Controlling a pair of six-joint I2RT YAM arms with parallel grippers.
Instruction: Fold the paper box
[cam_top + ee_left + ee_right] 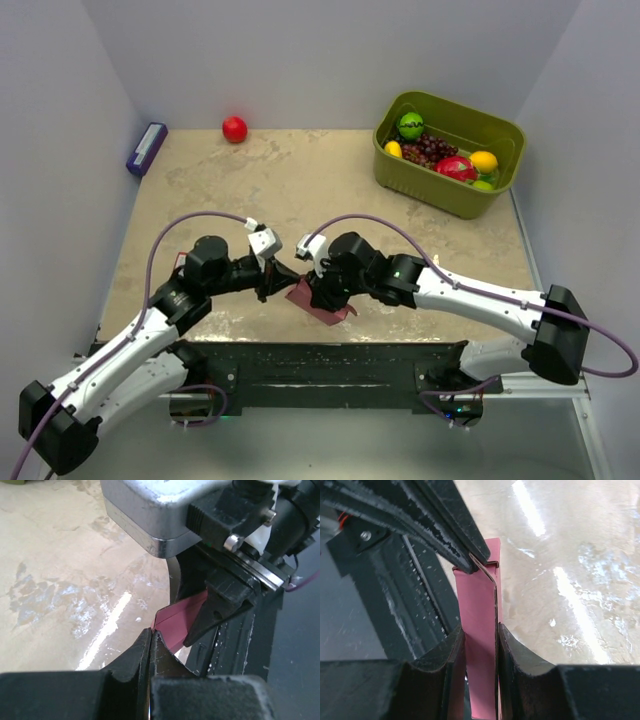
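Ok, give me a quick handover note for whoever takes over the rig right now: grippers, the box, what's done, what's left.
Grippers: the left gripper is shut, pinching one end of the paper box. The right gripper is shut on the same box, with a panel clamped between its fingers.
Box: held between both arms at the near edge of the table, in front of the bases.
Done: both grips are set, and a small edge is bent over at the left pinch.
Left: fold the panels up and tuck the tabs. It looks like a partly folded card, not a formed box.
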